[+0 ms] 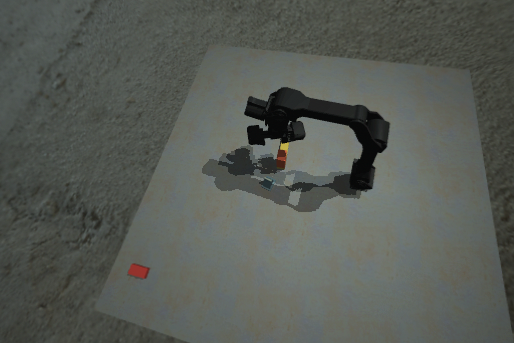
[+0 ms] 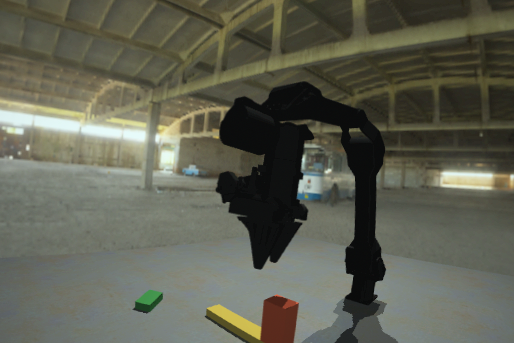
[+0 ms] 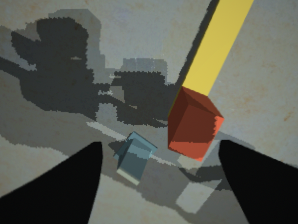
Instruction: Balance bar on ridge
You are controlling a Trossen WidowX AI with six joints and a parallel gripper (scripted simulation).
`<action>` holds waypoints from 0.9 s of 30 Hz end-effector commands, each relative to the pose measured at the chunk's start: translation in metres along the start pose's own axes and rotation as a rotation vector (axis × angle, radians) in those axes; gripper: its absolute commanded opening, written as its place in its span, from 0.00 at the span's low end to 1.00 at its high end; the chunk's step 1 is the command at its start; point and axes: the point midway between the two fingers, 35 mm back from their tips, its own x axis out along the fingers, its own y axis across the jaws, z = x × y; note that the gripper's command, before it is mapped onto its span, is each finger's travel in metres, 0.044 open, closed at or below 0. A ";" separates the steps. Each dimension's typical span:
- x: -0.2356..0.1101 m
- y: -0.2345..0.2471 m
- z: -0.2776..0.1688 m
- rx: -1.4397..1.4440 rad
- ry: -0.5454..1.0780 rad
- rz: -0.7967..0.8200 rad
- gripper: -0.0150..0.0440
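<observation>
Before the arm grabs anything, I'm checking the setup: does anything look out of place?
No: the yellow bar lies flat on the table, one end butted against the red block, not across any ridge. The open jaws hold nothing.

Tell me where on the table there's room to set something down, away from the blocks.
The widest bare stretch lies between the red tile near the table's corner and the arm's shadow. The side beyond the arm's base looks free too. It is crowded under the open gripper: yellow bar, red block and small blue block sit close together.
</observation>
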 end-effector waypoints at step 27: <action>0.084 -0.052 0.040 0.347 0.004 -0.149 0.79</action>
